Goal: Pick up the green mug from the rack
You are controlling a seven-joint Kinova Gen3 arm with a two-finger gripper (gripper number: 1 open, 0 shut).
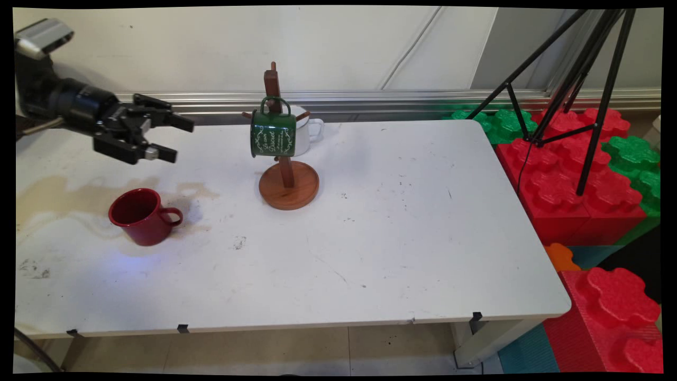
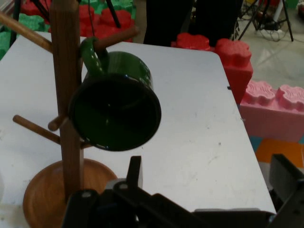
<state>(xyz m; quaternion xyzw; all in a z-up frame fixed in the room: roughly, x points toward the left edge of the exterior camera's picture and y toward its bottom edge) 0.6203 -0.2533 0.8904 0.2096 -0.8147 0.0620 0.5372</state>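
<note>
Main view: the black two-finger gripper is seen raised above the left part of the white table, pointing to the right, its fingers spread apart with nothing between them. A glossy red ceramic mug stands upright on the table below the gripper, handle to the right, by the arm's brownish shadow. To the right of the gripper a wooden mug tree with a round base stands upright. A dark green enamel mug with white lettering hangs by its handle from a peg. A white mug is partly hidden behind it. Red and green foam blocks and a black tripod are seen beyond the table's right edge.

Hand view: the green mug is seen ahead, its open mouth facing the camera, hung on the tree. The gripper is held apart from it, fingers wide, empty.
</note>
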